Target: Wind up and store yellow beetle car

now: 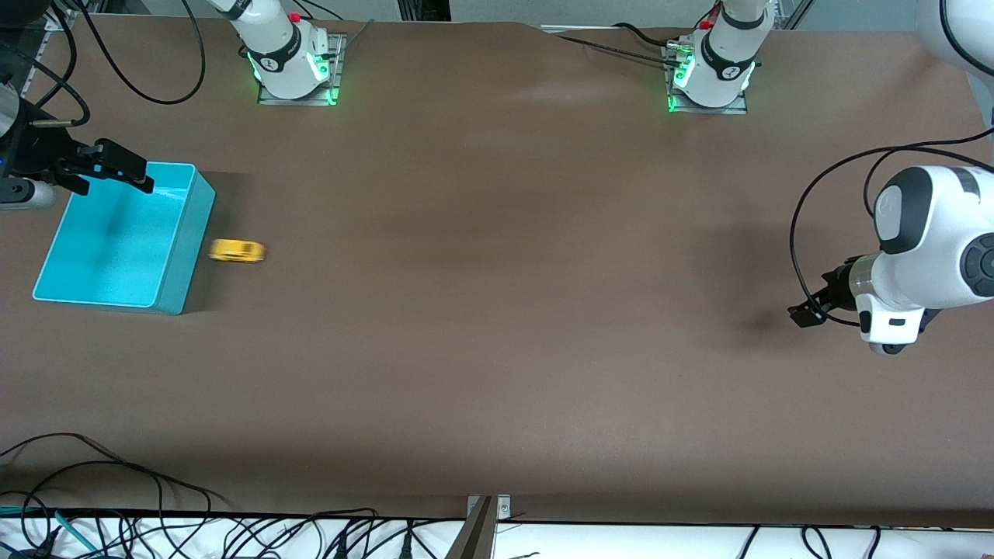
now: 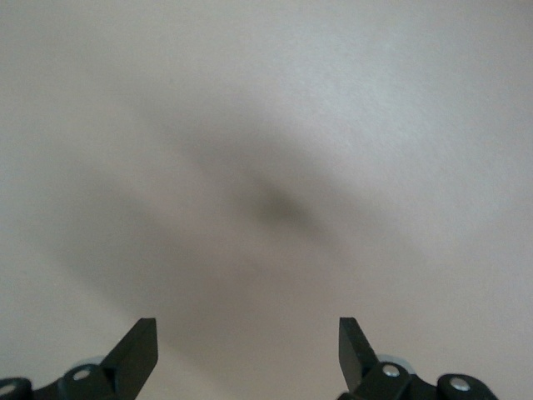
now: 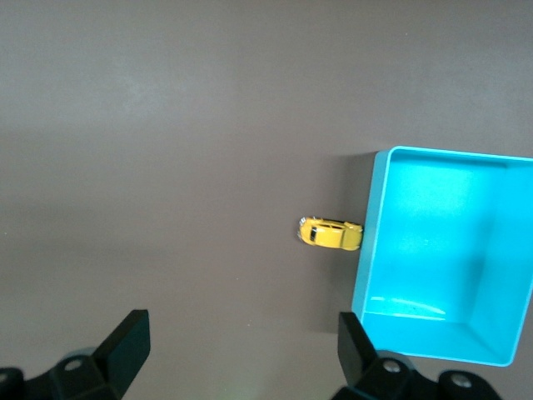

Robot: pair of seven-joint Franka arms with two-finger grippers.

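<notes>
The front view looks down from high across the table (image 1: pixel 497 326), facing both arm bases, and takes in the whole top. The left wrist view looks close past its open left gripper (image 2: pixel 248 346) at bare table alone. The right wrist view, higher up past the right gripper (image 3: pixel 246 346), shares the teal bin (image 3: pixel 500 250) and yellow beetle car (image 3: pixel 331 234) with the front view.

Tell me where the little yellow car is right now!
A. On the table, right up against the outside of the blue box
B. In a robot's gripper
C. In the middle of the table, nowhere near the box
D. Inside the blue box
A. The yellow car sits on the table beside the blue box's outer wall, and the right wrist view shows it up against that wall; neither gripper holds it.
</notes>
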